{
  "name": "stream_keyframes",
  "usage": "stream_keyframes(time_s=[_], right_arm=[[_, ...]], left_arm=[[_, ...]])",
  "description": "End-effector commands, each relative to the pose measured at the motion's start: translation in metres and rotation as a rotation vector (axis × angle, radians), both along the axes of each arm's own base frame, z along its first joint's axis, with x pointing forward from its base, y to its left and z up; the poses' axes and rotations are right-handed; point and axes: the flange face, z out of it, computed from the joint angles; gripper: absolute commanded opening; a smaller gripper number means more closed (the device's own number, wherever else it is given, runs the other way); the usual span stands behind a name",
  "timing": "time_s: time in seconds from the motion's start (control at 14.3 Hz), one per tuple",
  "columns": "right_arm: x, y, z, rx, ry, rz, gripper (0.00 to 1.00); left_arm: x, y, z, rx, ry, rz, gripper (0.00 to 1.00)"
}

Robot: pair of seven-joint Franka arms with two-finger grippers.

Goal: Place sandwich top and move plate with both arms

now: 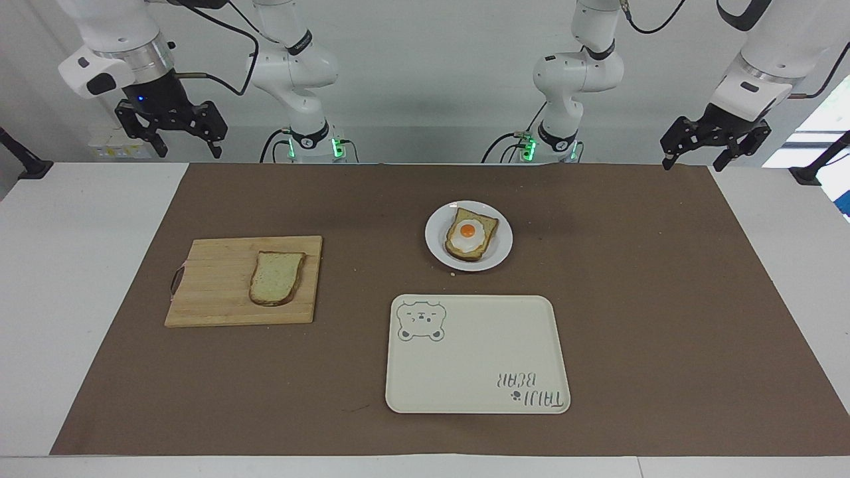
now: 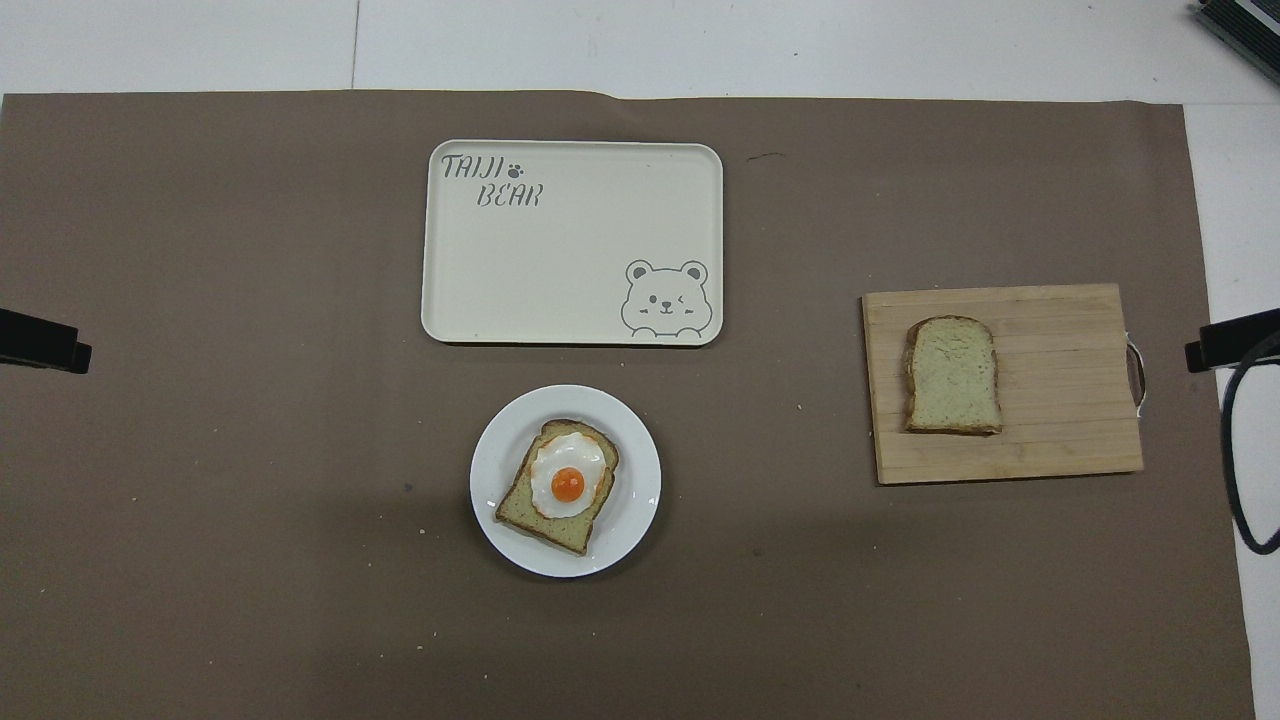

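The sandwich top (image 1: pixel 276 277) (image 2: pixel 952 375), a plain speckled slice with a brown crust, lies flat on a wooden cutting board (image 1: pixel 212 285) (image 2: pixel 1060 400) toward the right arm's end of the table. The small white plate (image 1: pixel 499 247) (image 2: pixel 640 480) sits mid-table, nearer to the robots than the tray, and carries a bread slice with a fried egg (image 1: pixel 469 234) (image 2: pixel 562 484). My right gripper (image 1: pixel 190 149) hangs open and empty above the table's edge at the robots' end. My left gripper (image 1: pixel 694 162) hangs open and empty at the opposite corner. Both grippers show in part in the overhead view.
A cream rectangular tray (image 1: pixel 478 358) (image 2: pixel 570 250) with a bear drawing lies just farther from the robots than the plate. A brown mat (image 1: pixel 637 299) covers the table. Black clamps (image 2: pixel 40 343) (image 2: pixel 1225 343) sit at the table's two ends.
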Motion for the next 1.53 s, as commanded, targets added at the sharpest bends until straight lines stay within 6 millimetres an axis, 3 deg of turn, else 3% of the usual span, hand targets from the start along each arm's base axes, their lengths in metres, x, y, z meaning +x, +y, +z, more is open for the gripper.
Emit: stream_keyframes(time_s=[0.0,0.21,0.42,0.56,0.84,1.12,1.47], right_arm=[[-0.008,0.001,-0.009,0.028,-0.003,0.008,1.00],[-0.001,0.006,-0.029,0.029,-0.032,0.024,1.00],[0.009,0.010,-0.063,0.027,-0.034,0.035,1.00],[0.012,0.011,-0.092,0.027,-0.012,0.048,1.00],[0.040,0.011,-0.155,0.066,-0.032,0.038,1.00],[0.062,0.009,-0.205,0.082,-0.033,-0.001,1.00],[0.063,-0.002,-0.277,0.142,-0.058,-0.082,1.00]], left_arm=[[-0.009,0.003,0.001,-0.014,0.008,0.000,1.00],[-0.009,0.003,0.001,-0.014,0.008,0.001,1.00],[-0.009,0.003,0.001,-0.014,0.008,0.000,1.00],[-0.009,0.003,0.001,-0.014,0.008,0.000,1.00],[-0.009,0.003,0.001,-0.014,0.008,0.000,1.00],[-0.009,0.003,0.001,-0.014,0.008,0.000,1.00],[-0.009,0.003,0.001,-0.014,0.008,0.000,1.00]])
